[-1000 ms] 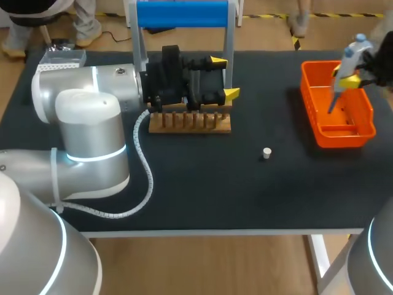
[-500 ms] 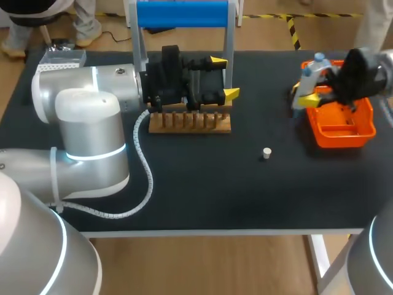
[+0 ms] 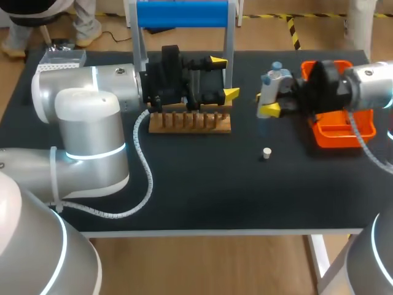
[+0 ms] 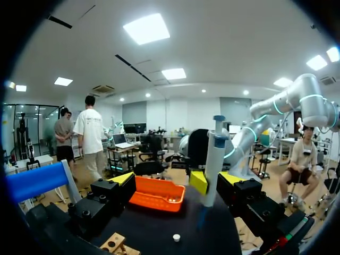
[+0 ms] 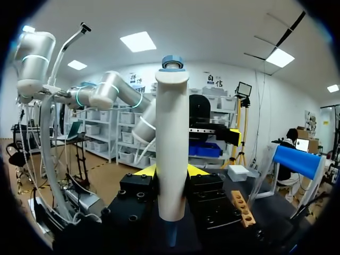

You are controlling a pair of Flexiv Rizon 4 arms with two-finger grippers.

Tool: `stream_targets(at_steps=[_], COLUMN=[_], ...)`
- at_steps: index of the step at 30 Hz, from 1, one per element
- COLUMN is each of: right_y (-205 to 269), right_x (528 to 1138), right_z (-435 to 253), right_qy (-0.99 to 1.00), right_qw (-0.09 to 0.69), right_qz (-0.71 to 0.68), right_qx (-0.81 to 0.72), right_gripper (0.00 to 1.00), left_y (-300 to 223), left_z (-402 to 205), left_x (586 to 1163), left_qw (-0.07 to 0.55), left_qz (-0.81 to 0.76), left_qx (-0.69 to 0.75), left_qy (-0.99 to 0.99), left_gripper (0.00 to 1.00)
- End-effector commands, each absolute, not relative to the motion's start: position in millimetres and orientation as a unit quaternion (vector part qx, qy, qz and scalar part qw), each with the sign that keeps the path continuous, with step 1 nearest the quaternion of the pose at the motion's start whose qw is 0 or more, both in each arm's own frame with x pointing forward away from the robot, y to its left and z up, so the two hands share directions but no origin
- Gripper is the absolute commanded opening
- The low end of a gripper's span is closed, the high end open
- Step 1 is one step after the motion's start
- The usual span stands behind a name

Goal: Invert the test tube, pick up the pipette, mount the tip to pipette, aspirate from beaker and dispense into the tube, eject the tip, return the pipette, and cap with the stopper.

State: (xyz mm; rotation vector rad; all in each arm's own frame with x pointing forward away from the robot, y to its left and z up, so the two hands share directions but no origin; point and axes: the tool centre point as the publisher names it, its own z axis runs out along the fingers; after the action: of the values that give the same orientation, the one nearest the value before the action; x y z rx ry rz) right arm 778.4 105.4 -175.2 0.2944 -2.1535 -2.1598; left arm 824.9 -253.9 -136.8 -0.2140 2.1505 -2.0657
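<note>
My right gripper [image 3: 271,99] is shut on a white pipette [image 3: 274,78] with a blue cap, held above the table between the wooden rack [image 3: 190,121] and the orange bin [image 3: 339,126]. In the right wrist view the pipette [image 5: 171,143] stands upright between the yellow tips of my right gripper [image 5: 171,174]. My left gripper [image 3: 225,77] is open over the rack's far right end with nothing in it. In the left wrist view my left gripper [image 4: 175,183] faces the pipette [image 4: 212,159], which is just ahead of it. A small white stopper [image 3: 266,153] lies on the mat. No test tube or beaker shows.
A stand with a blue bar [image 3: 181,13] rises behind the rack. A pale box [image 3: 61,58] sits at the far left rear. The orange bin [image 4: 157,194] is beyond the left gripper, and the stopper [image 4: 176,238] lies below it.
My right arm has carried the pipette leftward, from over the orange bin to the space beside the rack. The left arm has stayed still.
</note>
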Motion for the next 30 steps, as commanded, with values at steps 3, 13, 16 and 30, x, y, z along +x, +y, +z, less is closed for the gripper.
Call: stream_targets(at_steps=[3,13,16,30], right_y=[133.3,153.3,157.2,171.0], right_x=[786.2,804.4,808.6,824.0], right_z=[-178.8,-181.1,-180.7,-180.3], right_qy=[-0.703,-0.701,-0.701,-0.689], right_qw=[0.039,0.030,0.029,0.046], right_qz=[-0.703,-0.706,-0.707,-0.721], right_qx=[0.099,0.095,0.095,0.066], right_gripper=[0.00,0.00,0.00,0.00], left_y=[-255.2,-255.2,-255.2,-255.2], left_z=[-137.6,-137.6,-137.6,-137.6], left_x=[824.3,824.3,824.3,824.3], left_qw=[0.078,0.078,0.078,0.078], left_qz=[-0.689,-0.689,-0.689,-0.689], left_qx=[-0.073,-0.073,-0.073,-0.073], left_qy=[0.716,0.716,0.716,0.716], left_gripper=[1.00,1.00,1.00,1.00])
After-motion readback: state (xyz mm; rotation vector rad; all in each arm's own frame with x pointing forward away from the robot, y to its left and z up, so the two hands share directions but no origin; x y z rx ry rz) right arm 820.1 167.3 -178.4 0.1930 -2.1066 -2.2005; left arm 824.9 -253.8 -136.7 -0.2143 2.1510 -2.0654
